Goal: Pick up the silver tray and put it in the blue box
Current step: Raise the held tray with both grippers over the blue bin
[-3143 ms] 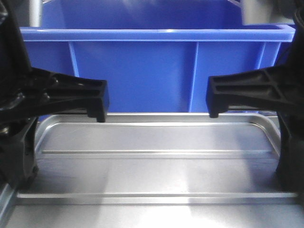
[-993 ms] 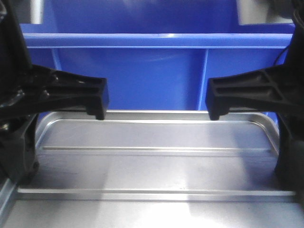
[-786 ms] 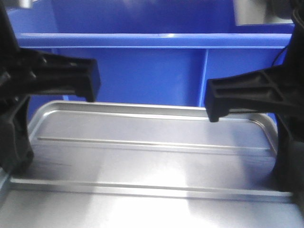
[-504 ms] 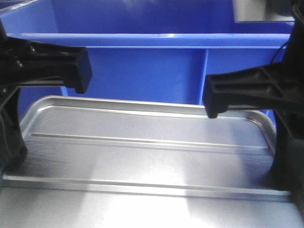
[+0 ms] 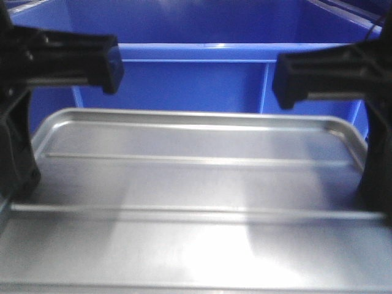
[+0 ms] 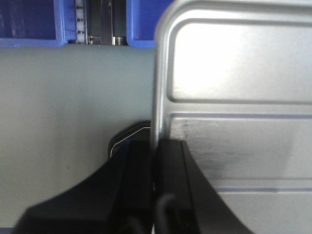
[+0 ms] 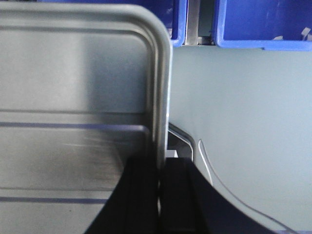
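Clamping narrow on rim, both sides: left gripper [image 6: 156,148] on the 9 o'clock edge of the silver tray [image 5: 196,184], right gripper [image 7: 161,165] on its 3 o'clock edge | tray spans between my arms, blue box [image 5: 196,86] at 12 o'clock, near | handling guess: thin, stiff, light, slick metal; low rim is the only hold, mid-edge, else it tips

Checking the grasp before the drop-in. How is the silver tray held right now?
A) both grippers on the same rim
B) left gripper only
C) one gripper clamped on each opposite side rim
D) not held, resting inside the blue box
C: the wrist views show the left gripper pinching one side rim of the silver tray and the right gripper pinching the opposite rim, with the blue box beyond the tray.
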